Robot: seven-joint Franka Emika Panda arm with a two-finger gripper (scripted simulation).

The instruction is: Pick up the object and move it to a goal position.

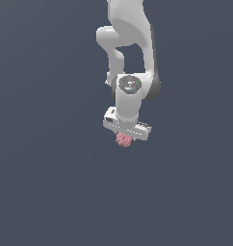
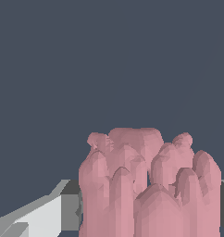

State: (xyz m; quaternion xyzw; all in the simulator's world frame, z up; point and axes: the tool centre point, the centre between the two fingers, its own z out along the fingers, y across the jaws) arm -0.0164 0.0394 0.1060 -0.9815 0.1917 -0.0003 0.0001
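The object [image 1: 123,140] is a small pink, lumpy clump that sits right under the white hand of my gripper [image 1: 125,136] in the exterior view. It is much narrower than the hand. In the wrist view the object [image 2: 146,185] fills the near field between the two grey fingers [image 2: 70,203]. One finger lies against each side of it, so the gripper is shut on it. The fingertips show at the left and right sides of the clump. No goal marker shows in either view.
The white arm [image 1: 130,43] comes down from the upper middle of the exterior view. The plain dark grey-blue ground [image 1: 51,182] lies all around, with no other object in view.
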